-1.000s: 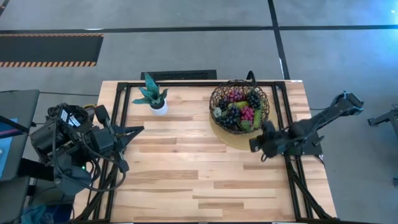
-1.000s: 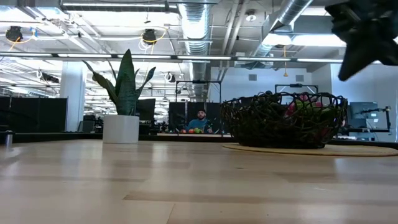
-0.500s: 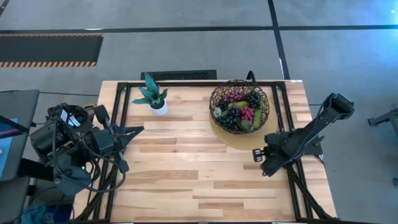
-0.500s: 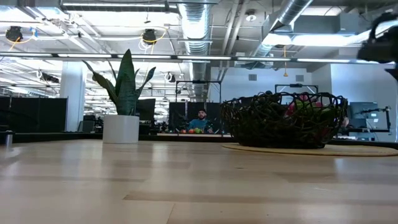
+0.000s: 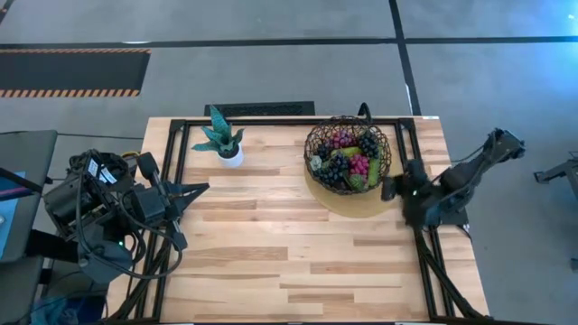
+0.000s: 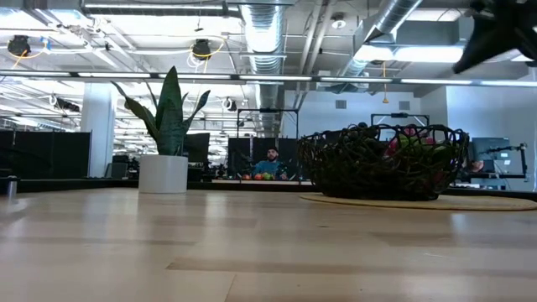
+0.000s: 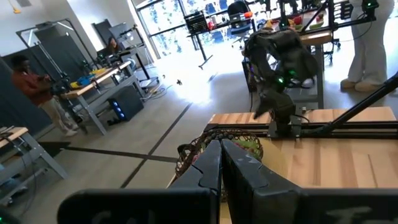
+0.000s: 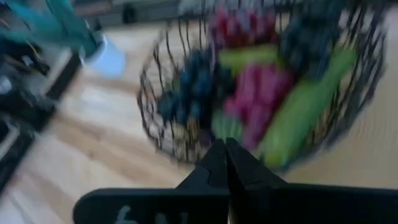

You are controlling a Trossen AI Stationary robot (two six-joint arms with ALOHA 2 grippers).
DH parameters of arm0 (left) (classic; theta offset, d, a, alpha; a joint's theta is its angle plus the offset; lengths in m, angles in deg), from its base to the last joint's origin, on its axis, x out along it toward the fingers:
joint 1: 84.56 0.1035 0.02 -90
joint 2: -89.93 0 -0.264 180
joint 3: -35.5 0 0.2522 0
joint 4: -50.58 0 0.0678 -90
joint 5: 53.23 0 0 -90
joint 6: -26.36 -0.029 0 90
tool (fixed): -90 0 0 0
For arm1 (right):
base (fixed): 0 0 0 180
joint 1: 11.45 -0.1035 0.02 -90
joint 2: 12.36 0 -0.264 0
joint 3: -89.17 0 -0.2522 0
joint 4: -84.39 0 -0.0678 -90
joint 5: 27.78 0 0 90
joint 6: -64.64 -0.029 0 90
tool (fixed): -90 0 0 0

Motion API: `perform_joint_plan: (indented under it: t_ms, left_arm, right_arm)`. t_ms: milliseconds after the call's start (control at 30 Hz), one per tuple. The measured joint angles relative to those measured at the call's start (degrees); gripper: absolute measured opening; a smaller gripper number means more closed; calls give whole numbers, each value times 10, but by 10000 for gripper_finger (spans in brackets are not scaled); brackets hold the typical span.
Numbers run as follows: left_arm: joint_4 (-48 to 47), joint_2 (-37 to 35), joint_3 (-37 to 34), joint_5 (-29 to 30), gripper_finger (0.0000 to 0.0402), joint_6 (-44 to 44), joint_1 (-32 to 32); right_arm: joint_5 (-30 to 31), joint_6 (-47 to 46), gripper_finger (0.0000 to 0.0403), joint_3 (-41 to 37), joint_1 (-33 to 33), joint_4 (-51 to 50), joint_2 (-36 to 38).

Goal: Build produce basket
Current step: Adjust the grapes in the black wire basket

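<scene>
Right gripper (image 5: pixel 391 188) has swung back toward the basket (image 5: pixel 348 153) from further down the table half a second ago; now just beside its rim, fingers pressed together, holding nothing. Basket sits on the tan disc (image 5: pixel 357 204) at the far right of the table (image 5: pixel 271 244), filled: grapes (image 8: pixel 255 93), cucumber (image 8: pixel 305 106) all inside. No loose produce visible, so task looks done. Left gripper (image 7: pixel 221 163) parked just inside the left edge, closed and empty. Plenty of open tabletop; plant (image 5: pixel 222 140) well apart.

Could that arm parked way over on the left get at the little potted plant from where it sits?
Probably yes. The left gripper rests shut at the table's left edge, and only bare wood lies between it and the potted plant; the basket stands well off to the side.
</scene>
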Motion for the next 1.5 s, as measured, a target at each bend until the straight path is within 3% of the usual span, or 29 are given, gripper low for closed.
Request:
perform_joint_plan:
  t_ms: [233,467,700,867,1200,1500]
  left_arm:
    - [0,0,0,0,0,0,0]
    - [0,0,0,0,0,1,0]
    - [0,0,0,0,0,8,0]
    - [0,0,0,-1,0,9,0]
    - [0,0,0,-30,0,9,0]
    - [0,0,0,-40,0,9,0]
  right_arm:
    - [36,123,0,2,92,-3,97]
    - [28,162,0,3,210,-26,148]
    - [-99,153,0,-3,343,-106,138]
    - [-162,171,0,-28,416,-109,119]
    - [-264,337,0,-103,502,93,57]
    - [-308,432,0,-105,571,139,14]
